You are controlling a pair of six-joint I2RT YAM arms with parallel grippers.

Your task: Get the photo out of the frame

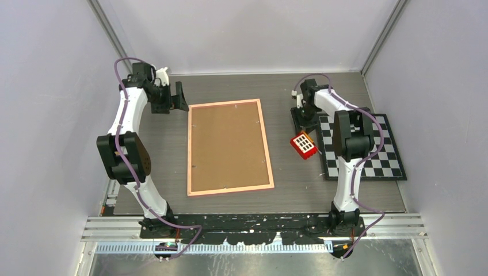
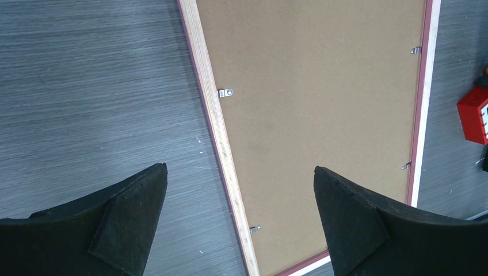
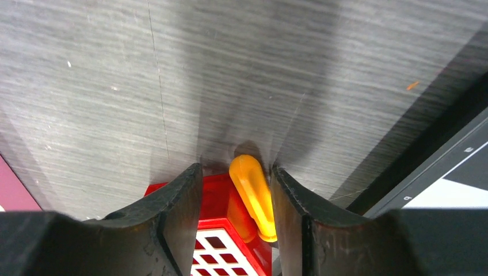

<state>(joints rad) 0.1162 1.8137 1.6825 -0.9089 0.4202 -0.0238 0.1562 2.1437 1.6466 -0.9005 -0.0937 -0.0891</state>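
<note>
I found no text, label, brand or number I could read anywhere; a tiny mark at the right edge of the right wrist view, on the checkerboard (image 3: 460, 172), was too small to read.

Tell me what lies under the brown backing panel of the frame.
Nothing under it shows. The frame lies face down on the table, its brown backing panel held in by small metal clips; anything beneath, including a photo, is covered.
</note>
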